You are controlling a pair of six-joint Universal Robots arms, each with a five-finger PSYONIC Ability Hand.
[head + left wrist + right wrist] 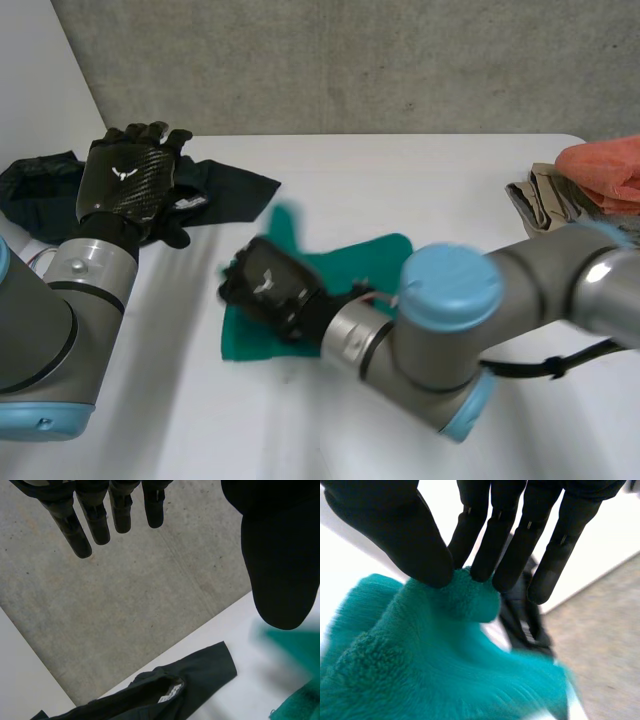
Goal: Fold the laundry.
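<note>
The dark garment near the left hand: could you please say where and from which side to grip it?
On the dark garment, I would pinch the outstretched corner pointing toward the teal towel. It lies flat with bare table around it, unlike the bunched middle by the label. The open left hand could come down from above.
</note>
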